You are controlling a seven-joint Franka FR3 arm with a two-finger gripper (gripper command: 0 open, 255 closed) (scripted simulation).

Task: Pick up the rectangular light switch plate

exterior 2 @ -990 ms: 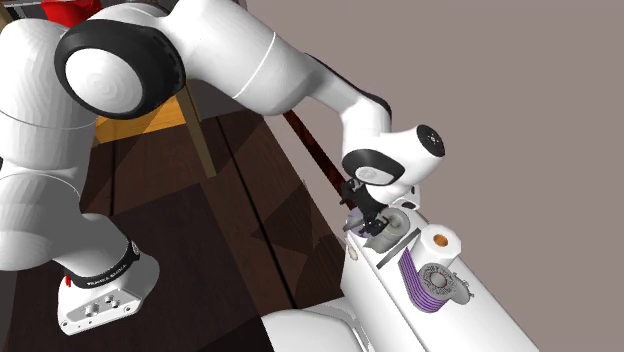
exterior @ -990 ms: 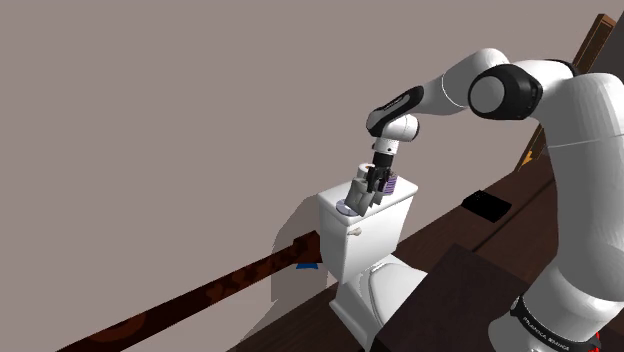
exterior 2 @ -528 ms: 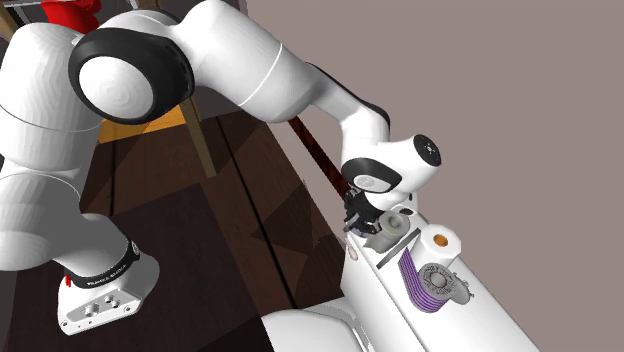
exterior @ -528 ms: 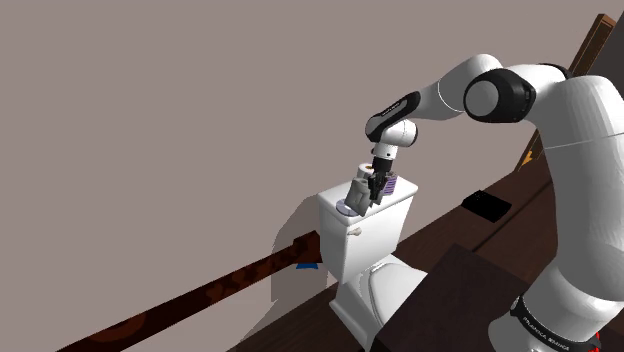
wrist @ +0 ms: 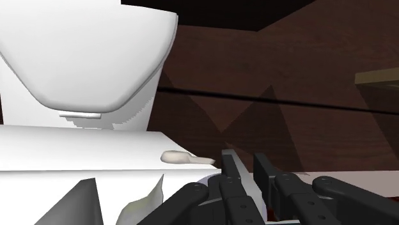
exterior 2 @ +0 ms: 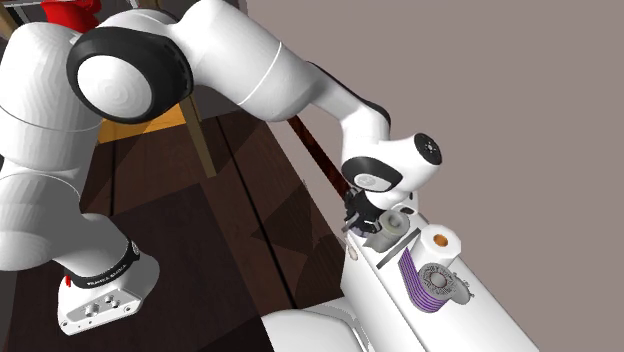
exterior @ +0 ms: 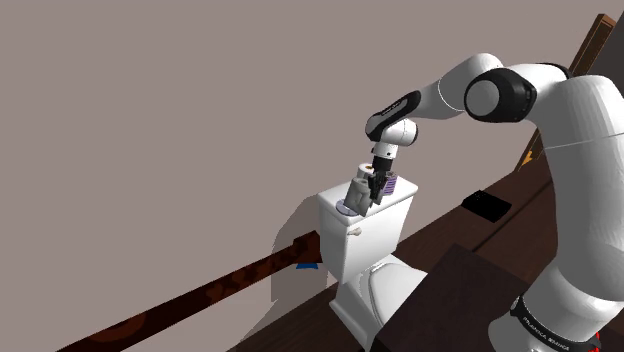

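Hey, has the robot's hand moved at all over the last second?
Yes. In the shoulder view the hand has dropped slightly toward the toilet tank, and it has barely shifted in the last half second.

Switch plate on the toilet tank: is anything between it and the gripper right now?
Nothing visible does. The gripper is right at the grey switch plate on the tank lid. The paper roll and the purple ridged piece sit farther along the lid, off to one side.

Tank lid crowded: purple ribbed object, paper roll near pincer; wall close behind.
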